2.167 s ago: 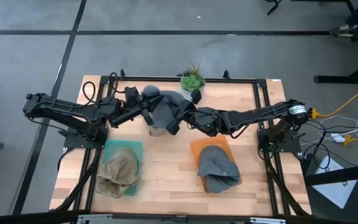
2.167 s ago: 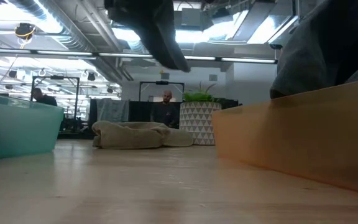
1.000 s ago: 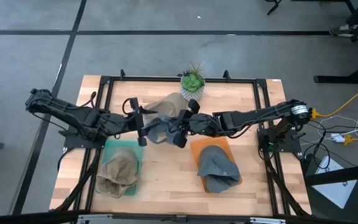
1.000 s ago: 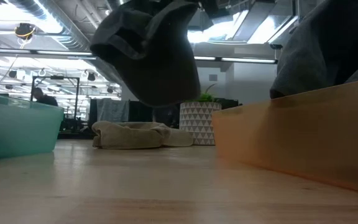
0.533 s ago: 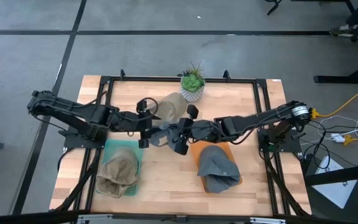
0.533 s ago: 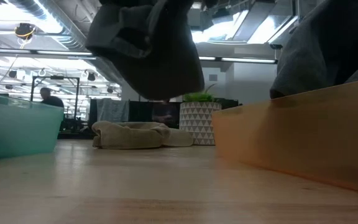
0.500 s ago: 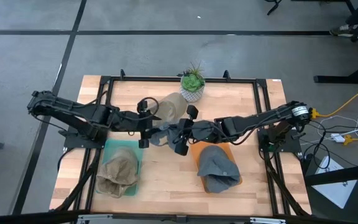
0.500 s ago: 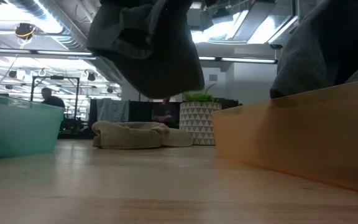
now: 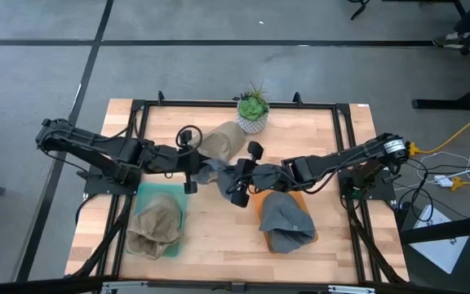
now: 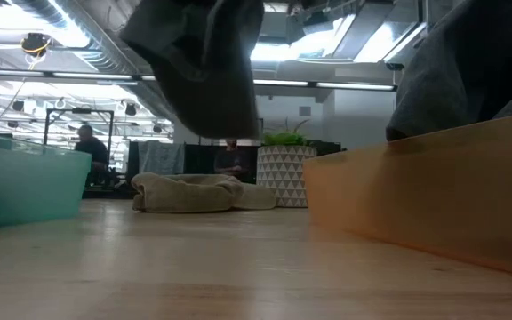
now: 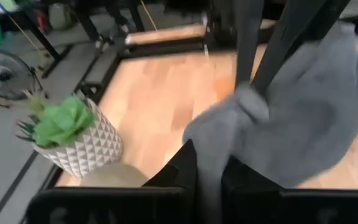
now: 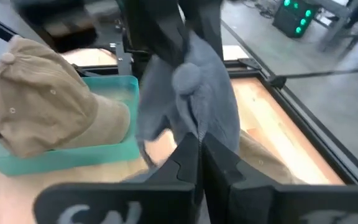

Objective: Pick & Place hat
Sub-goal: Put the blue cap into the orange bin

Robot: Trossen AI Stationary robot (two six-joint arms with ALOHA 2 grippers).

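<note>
Wooden table (image 9: 219, 233) holds a teal bin (image 9: 179, 194) with a tan hat (image 9: 155, 227) and an orange bin (image 9: 261, 193) with a gray hat (image 9: 284, 219). Above the middle, the left gripper (image 9: 194, 174) and right gripper (image 9: 237, 181) both pinch a gray hat in the air (image 9: 215, 174). Farther back sit a tan cap (image 9: 221, 140) and a potted plant (image 9: 253, 108).

The scene is evenly and brightly lit from overhead; ceiling light strips (image 10: 345, 84) are seen glaring in the low view. Only soft, short shadows are cast on the tabletop (image 9: 210, 220). Both wrist views are smeared by motion blur. In the low view the near orange bin (image 10: 416, 191) is out of focus, and the hanging grey hat (image 10: 204, 62) is rendered dark against the lights.
</note>
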